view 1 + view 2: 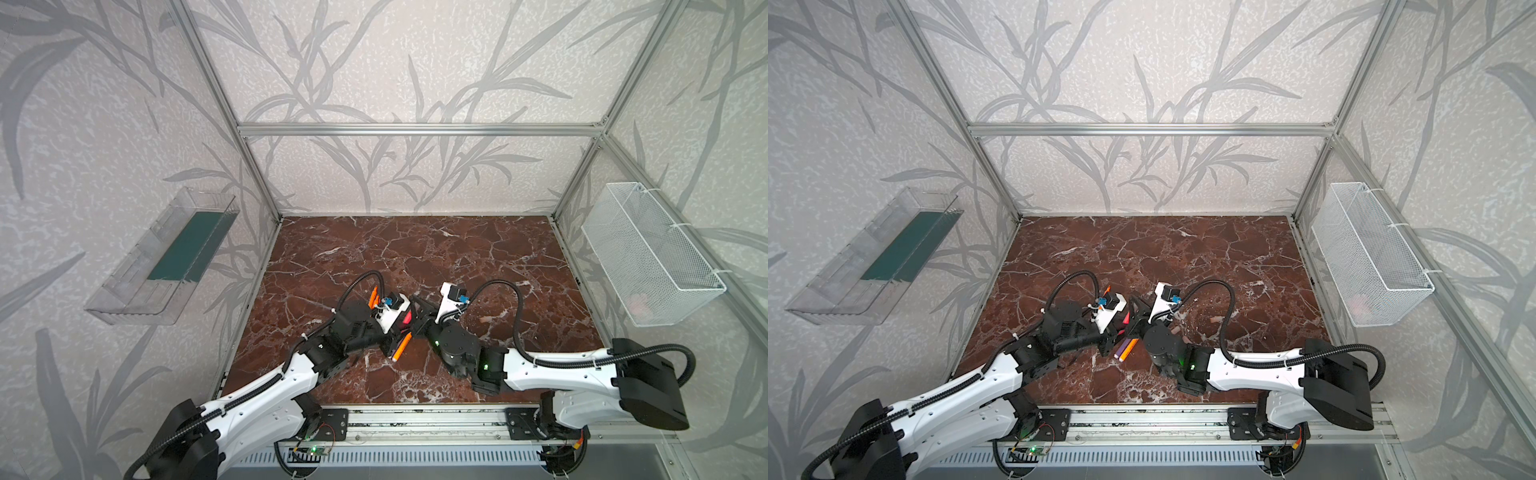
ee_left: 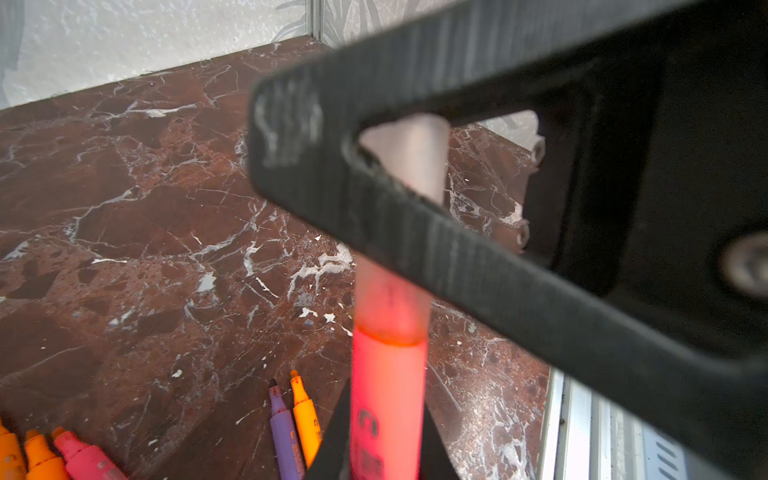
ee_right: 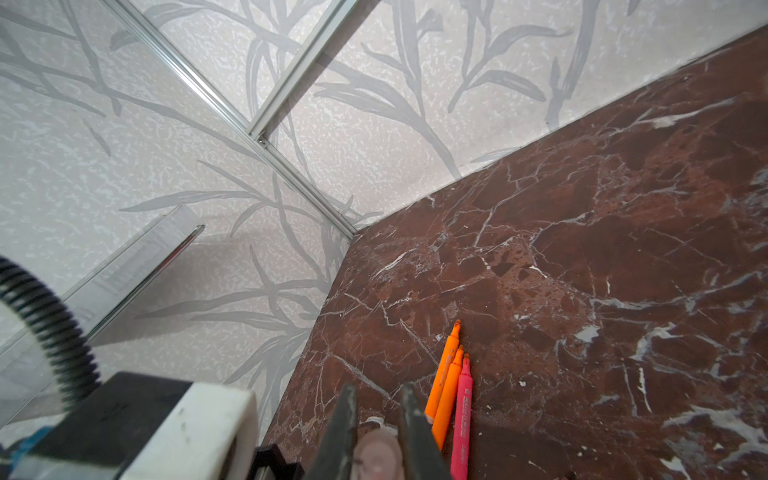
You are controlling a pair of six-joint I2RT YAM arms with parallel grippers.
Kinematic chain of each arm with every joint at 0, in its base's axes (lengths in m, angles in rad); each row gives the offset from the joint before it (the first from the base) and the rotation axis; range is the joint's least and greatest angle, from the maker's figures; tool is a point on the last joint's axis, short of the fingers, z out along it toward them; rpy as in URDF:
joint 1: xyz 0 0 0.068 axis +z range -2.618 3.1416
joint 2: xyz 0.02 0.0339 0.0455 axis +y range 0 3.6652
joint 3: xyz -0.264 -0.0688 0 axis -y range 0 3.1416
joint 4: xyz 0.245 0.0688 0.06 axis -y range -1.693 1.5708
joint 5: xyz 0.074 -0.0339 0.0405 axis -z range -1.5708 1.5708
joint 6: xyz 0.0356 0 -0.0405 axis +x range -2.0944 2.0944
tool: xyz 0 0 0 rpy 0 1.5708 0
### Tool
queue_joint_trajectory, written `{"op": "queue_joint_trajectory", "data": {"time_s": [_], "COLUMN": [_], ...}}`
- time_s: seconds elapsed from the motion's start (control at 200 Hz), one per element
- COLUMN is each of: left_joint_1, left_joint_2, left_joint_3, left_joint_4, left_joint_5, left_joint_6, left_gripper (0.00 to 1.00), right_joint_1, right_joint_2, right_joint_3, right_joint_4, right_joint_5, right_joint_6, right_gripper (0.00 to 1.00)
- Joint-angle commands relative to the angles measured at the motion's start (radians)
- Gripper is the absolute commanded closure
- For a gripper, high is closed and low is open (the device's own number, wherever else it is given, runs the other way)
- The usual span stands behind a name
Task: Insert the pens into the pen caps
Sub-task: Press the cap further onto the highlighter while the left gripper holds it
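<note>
Cap sits over the tip of the pink pen, right gripper pinching the cap, left gripper clamped on that pen.

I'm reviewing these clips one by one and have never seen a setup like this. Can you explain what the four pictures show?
Two robot arms reach over a brown marble table. Both top views look down from two overhead cameras. The other two pictures come from a camera on each arm's wrist. The left gripper is shut on a pink-red pen. The right gripper is shut on a translucent cap, which sits over that pen's tip. On the table, two orange pens and a pink pen lie side by side, and a purple pen lies beside another orange pen. All five are uncapped.
</note>
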Motion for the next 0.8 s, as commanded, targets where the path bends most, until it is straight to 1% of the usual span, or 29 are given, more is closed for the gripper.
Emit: {"op": "queue_joint_trajectory", "data": {"time_s": [0.0,0.11,0.215,0.35,0.415,0.48,0.73,0.795], "left_joint_1": [0.108,0.130,0.138,0.139,0.136,0.137,0.132,0.128], "left_joint_2": [-0.012,-0.055,-0.101,-0.112,-0.099,-0.084,-0.120,-0.140], "left_joint_3": [0.094,0.089,0.075,0.070,0.064,0.051,-0.035,-0.068], "left_joint_4": [0.335,0.319,0.309,0.285,0.294,0.309,0.327,0.340], "left_joint_5": [-0.268,-0.196,-0.180,-0.192,-0.177,-0.136,-0.067,-0.039], "left_joint_6": [-0.168,-0.179,-0.182,-0.167,-0.164,-0.152,-0.149,-0.160], "left_gripper": [1.00,1.00,1.00,1.00,1.00,1.00,1.00,1.00], "right_joint_1": [0.151,0.151,0.151,0.168,0.168,0.168,0.169,0.168], "right_joint_2": [0.034,0.029,0.016,0.012,0.010,-0.003,-0.132,-0.166], "right_joint_3": [-0.112,-0.169,-0.209,-0.199,-0.184,-0.167,-0.134,-0.137], "right_joint_4": [0.024,0.169,0.202,0.160,0.136,0.103,-0.080,-0.106], "right_joint_5": [-0.369,-0.439,-0.424,-0.382,-0.372,-0.349,-0.220,-0.192], "right_joint_6": [-0.085,-0.180,-0.186,-0.171,-0.161,-0.156,-0.192,-0.198], "right_gripper": [1.00,1.00,1.00,1.00,1.00,1.00,1.00,0.97]}}
